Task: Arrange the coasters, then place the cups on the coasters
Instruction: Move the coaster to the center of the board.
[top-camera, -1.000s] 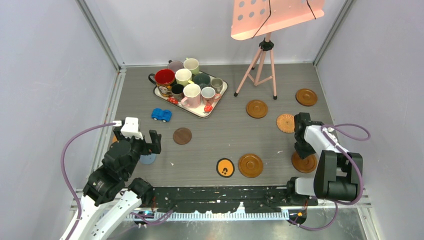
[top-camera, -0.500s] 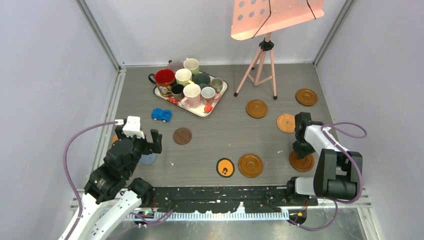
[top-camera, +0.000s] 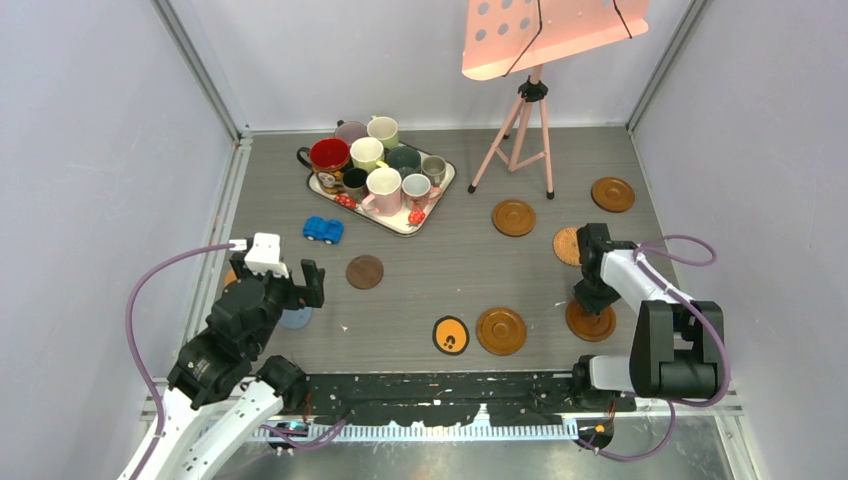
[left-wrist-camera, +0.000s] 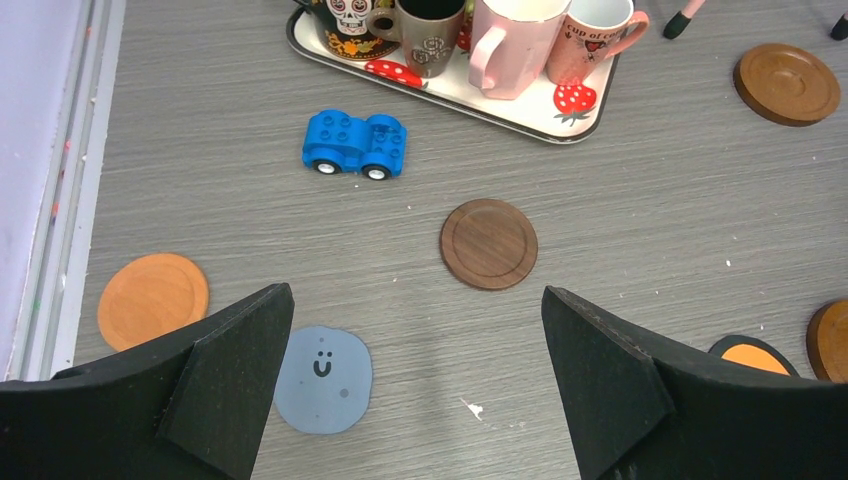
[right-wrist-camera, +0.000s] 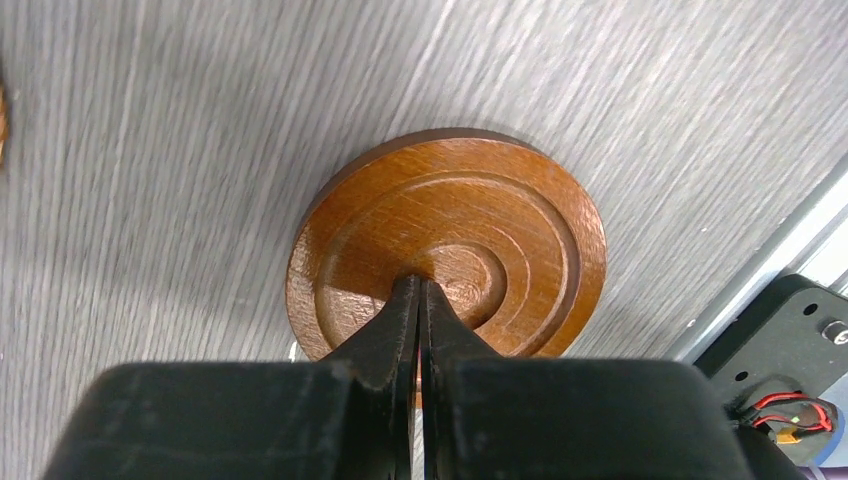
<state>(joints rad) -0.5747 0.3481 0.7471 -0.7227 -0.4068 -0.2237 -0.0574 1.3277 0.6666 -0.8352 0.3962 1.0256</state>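
Brown coaster (top-camera: 596, 325) under closed right hand (right-wrist-camera: 418, 298), now farther left.

This is looking like a robot lab cell: plain pale panels (top-camera: 90, 150) are walling in a grey tabletop (top-camera: 440, 270) along aluminium rails (top-camera: 200, 70), a tripod (top-camera: 532, 93) standing near its far edge.

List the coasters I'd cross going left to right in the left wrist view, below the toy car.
plain orange coaster → blue coaster with a face → dark wood coaster → black coaster with orange centre → brown coaster cut off by the right edge
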